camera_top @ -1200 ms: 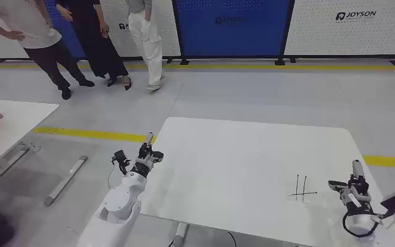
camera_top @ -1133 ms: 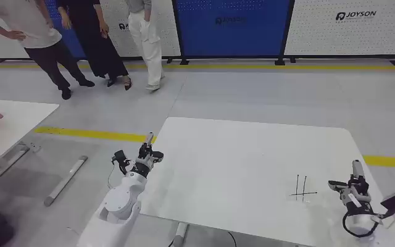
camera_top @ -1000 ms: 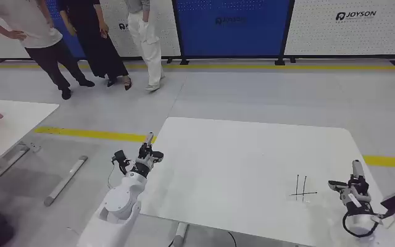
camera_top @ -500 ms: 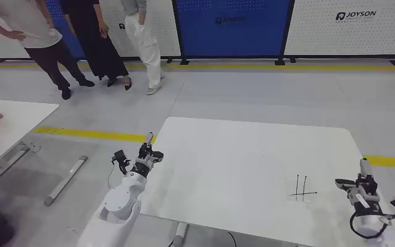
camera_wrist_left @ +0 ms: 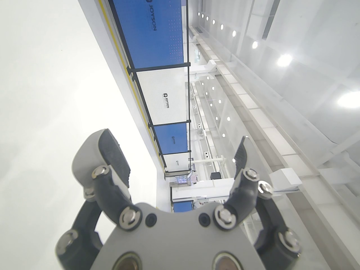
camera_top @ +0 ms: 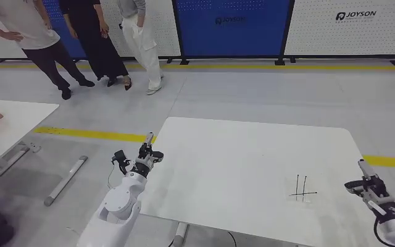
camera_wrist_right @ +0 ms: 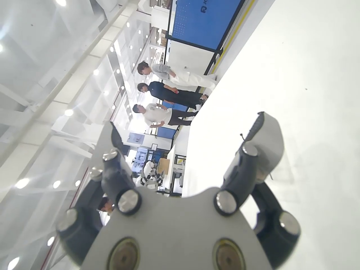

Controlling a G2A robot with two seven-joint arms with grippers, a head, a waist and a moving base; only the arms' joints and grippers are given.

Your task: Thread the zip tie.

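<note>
Thin black zip ties (camera_top: 302, 188) lie crossed on the white table (camera_top: 247, 160), near its right front corner. My right gripper (camera_top: 365, 176) hovers at the table's right edge, a short way to the right of the ties. In the right wrist view it (camera_wrist_right: 188, 130) stands open with nothing between its fingers, and a thin black strip end (camera_wrist_right: 242, 136) peeks out beside one finger. My left gripper (camera_top: 149, 143) is at the table's left edge, far from the ties. Its own view shows it (camera_wrist_left: 177, 153) open and empty too.
The tabletop around the ties is bare white. Beyond the table are grey floor with a yellow line (camera_top: 92, 134), blue and white partition panels (camera_top: 234, 28), and another white table (camera_top: 18, 120) at the far left.
My right arm has shifted to the right, away from the zip ties and out over the table's edge. The left arm and the ties have stayed put.
</note>
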